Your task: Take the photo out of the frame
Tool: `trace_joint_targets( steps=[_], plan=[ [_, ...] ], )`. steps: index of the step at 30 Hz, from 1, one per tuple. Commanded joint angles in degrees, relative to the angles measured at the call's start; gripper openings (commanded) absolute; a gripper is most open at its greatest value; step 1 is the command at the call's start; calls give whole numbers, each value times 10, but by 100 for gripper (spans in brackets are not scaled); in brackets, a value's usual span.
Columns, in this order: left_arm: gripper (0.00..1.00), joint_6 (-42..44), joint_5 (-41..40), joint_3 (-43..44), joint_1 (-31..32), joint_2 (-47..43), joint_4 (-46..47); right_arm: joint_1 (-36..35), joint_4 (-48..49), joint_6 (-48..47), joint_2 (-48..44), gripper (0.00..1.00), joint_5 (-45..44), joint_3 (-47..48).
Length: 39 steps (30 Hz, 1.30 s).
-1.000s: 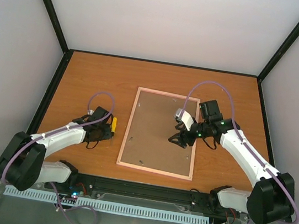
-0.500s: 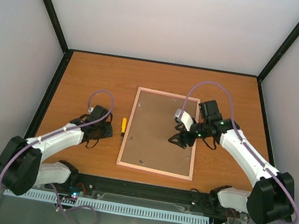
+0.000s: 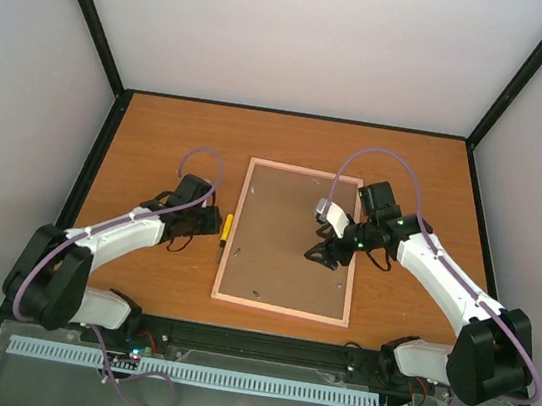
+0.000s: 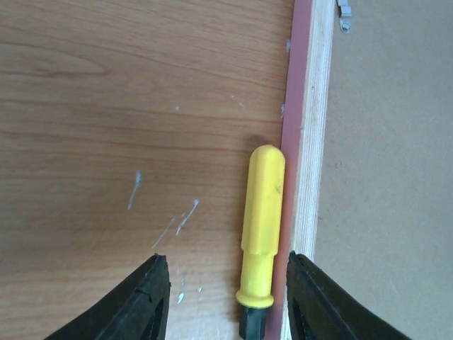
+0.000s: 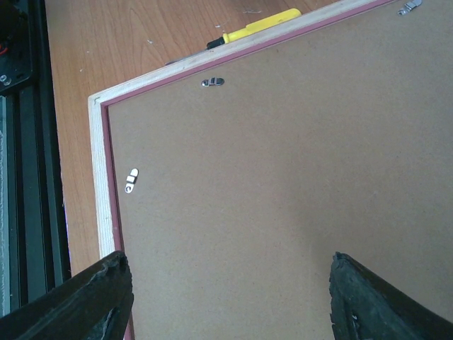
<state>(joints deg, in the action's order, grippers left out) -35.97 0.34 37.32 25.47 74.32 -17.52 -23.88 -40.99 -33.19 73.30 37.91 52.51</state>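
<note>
frame [image 3: 290, 241] lay back-up on bench [image 3: 159, 137] | yellow screwdriver [image 3: 226, 227] lay beside its left edge | right pincer [image 3: 320, 256] hung over frame

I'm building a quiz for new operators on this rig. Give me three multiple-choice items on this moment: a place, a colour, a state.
1. Where does the screwdriver lie? A on the backing board; B on the table along the frame's edge; C at the far wall.
2. Its handle is: A red; B yellow; C blue.
3. The left claw is: A shut on the handle; B out of view; C open, a finger either side of the handle.
Answers: B, it lies beside the pink rim; B, both wrist views show yellow; C, the fingers stand apart, handle between them.
</note>
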Motion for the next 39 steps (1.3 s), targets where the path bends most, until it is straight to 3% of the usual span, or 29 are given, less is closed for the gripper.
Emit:
trace_joint_targets(
  steps=[1,11,19,24,30,39],
  plan=[
    [44,36,15,48,16,52,25,-6,-3,-6,5,74,-6,-4],
    [33,50,15,78,33,153,14,-6,-3,-8,8,74,-9,-4],
    [33,42,-21,77,33,170,-24,-7,-6,-10,16,74,-10,-3],
    [19,8,-70,67,31,150,-72,-7,-7,-10,16,74,-11,-3],
    [11,-26,-118,49,12,100,-118,-8,-7,-10,19,74,-12,-2],
    [12,-32,-193,24,-50,56,-154,-10,-8,-8,18,73,-8,-3]
  ],
)
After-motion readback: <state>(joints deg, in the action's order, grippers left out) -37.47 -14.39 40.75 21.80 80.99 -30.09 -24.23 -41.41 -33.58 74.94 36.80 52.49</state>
